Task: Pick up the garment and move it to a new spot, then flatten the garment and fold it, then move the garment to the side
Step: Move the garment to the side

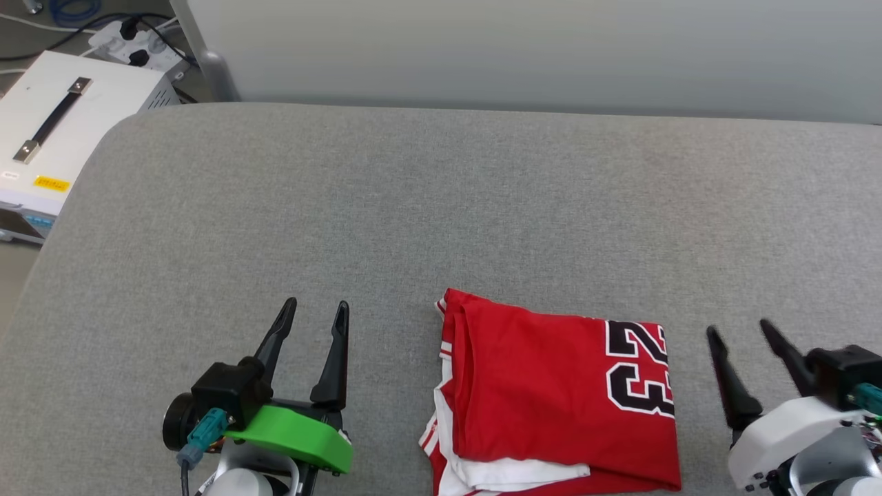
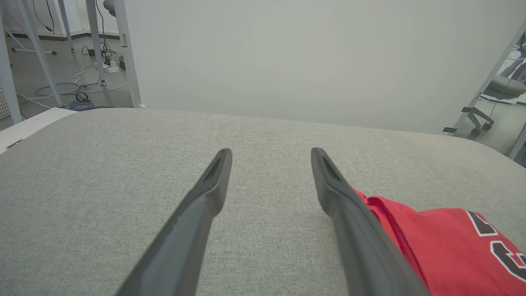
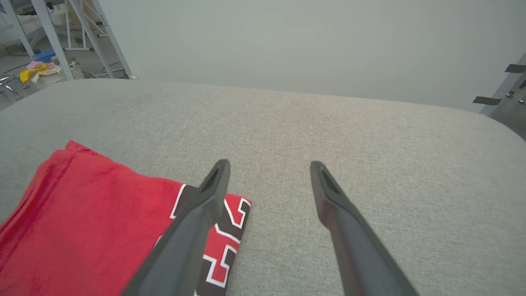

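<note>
The garment (image 1: 551, 399) lies folded into a rough rectangle on the grey padded table, near its front edge. It is red, with black white-outlined numerals at its right end and white fabric showing at the lower left. My left gripper (image 1: 317, 311) stands open to the left of it, with nothing between its fingers. To the garment's right, my right gripper (image 1: 743, 329) is open and empty too. The left wrist view has the garment (image 2: 452, 246) at the lower right of my left gripper (image 2: 271, 154). In the right wrist view the garment (image 3: 82, 213) lies left of my right gripper (image 3: 269, 166).
The grey padded table (image 1: 413, 207) stretches wide behind the garment, up to a pale wall. A white case with a black handle (image 1: 62, 131) and a power strip with cables stand off the table's far left corner. A chair (image 2: 497, 98) stands off to the right.
</note>
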